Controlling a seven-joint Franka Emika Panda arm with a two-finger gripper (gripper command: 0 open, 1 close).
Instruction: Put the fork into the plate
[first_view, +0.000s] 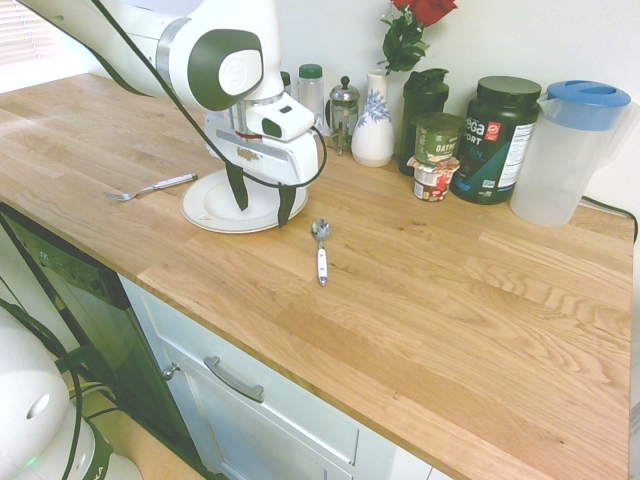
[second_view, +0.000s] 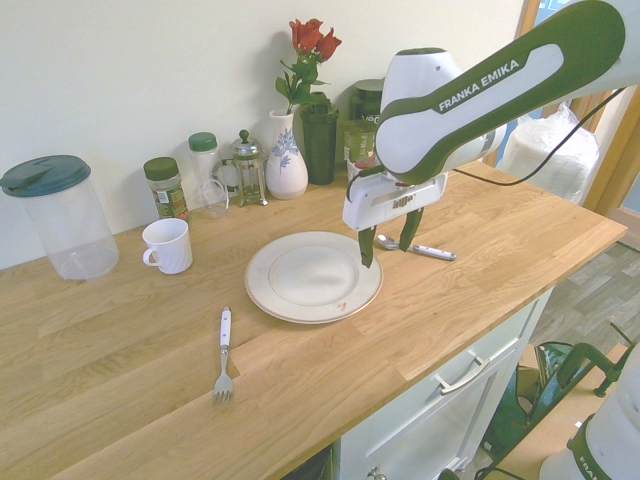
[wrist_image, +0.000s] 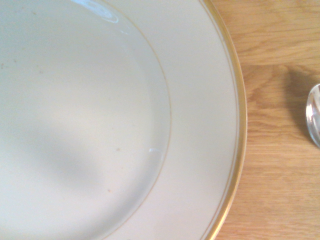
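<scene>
The white plate (first_view: 205, 211) (second_view: 275, 292) with a thin gold rim lies on the wooden counter. It fills most of the wrist view (wrist_image: 200, 125). The slim fork (first_view: 150, 187) (second_view: 223, 358) lies flat on the counter a short way from the plate, on the side away from the arm. Its tines point away from the plate. My gripper (first_view: 262, 198) (second_view: 388, 240) hangs just above the plate's edge on the spoon's side. It is open, with nothing between its dark fingers (second_view: 367, 246).
A white-handled spoon (first_view: 321, 250) (second_view: 415, 247) (wrist_image: 314, 120) lies beside the plate under the arm. Along the wall stand a mug (second_view: 168, 245), a clear pitcher (first_view: 575, 150), a vase of roses (second_view: 287, 150), a French press (second_view: 245, 165) and several jars.
</scene>
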